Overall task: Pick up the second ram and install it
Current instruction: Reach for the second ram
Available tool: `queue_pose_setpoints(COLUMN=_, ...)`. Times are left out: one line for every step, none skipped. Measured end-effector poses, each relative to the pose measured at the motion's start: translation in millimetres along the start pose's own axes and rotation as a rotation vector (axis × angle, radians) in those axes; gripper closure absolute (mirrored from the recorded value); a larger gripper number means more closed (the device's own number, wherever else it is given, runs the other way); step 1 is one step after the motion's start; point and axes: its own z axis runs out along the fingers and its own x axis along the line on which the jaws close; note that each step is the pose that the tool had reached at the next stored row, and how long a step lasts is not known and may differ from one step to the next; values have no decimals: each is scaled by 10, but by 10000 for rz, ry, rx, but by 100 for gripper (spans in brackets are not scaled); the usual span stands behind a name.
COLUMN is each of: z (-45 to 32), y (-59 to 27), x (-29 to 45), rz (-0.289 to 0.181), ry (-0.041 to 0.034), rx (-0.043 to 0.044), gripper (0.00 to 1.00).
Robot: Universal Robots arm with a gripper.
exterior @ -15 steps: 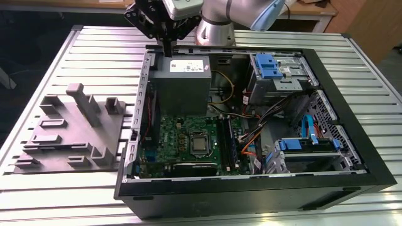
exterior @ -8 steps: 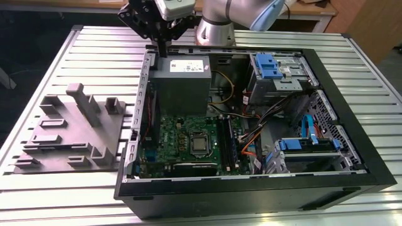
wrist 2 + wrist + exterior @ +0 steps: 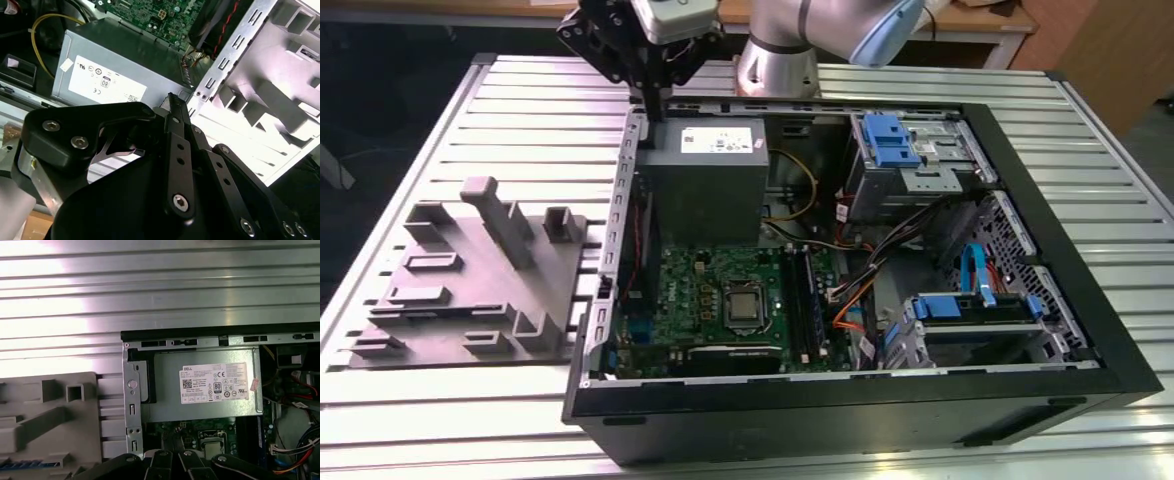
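Nearest us, the pincer [image 3: 170, 100] looks clenched, tips meeting with nothing visible between them. It hangs over the grey power-supply box [image 3: 200, 412] at a corner of the open case [image 3: 854, 410]. We take the blue strip in the grey holder [image 3: 50, 405] on the desk [image 3: 150, 285] for the second ram [image 3: 30, 463], though little of it shows. We judge it light, stiff, thin and fragile, best pinched mid-length across its flat faces, off the contacts. The box's white label [image 3: 215, 382] bears small print and certification marks.
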Motion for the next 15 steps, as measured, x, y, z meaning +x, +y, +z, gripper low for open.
queue_pose_setpoints(z=1, y=-1, x=11, rz=1, ry=0, rx=0, gripper=90)
queue_pose_setpoints(z=1, y=-2, x=23, rz=0, ry=0, rx=0, gripper=90)
queue_pose_setpoints(z=2, y=-3, x=36, rz=1, ry=0, rx=0, gripper=90)
queue_pose_setpoints(z=2, y=-4, x=52, rz=1, ry=0, rx=0, gripper=90)
queue_pose_setpoints(z=3, y=-5, x=67, rz=1, ry=0, rx=0, gripper=90)
queue_pose_setpoints(z=3, y=-6, x=83, rz=1, ry=0, rx=0, gripper=90)
queue_pose_setpoints(z=3, y=-8, x=98, rz=1, ry=0, rx=0, gripper=90)
queue_pose_setpoints(z=4, y=-8, x=110, rz=1, ry=0, rx=0, gripper=90)
queue_pose_setpoints(z=4, y=-10, x=123, rz=1, ry=0, rx=0, gripper=90)
queue_pose_setpoints(z=5, y=-11, x=137, rz=1, ry=0, rx=0, gripper=90)
queue_pose_setpoints(z=5, y=-12, x=151, rz=0, ry=0, rx=0, gripper=90)
queue_pose_setpoints(z=6, y=-13, x=163, rz=1, ry=0, rx=0, gripper=90)
queue_pose_setpoints(z=7, y=-13, x=175, rz=1, ry=-1, rx=0, gripper=90)
queue_pose_setpoints(z=7, y=-15, x=187, rz=0, ry=0, rx=0, gripper=90)
queue_pose_setpoints(z=8, y=-16, x=201, rz=0, ry=0, rx=0, gripper=90)
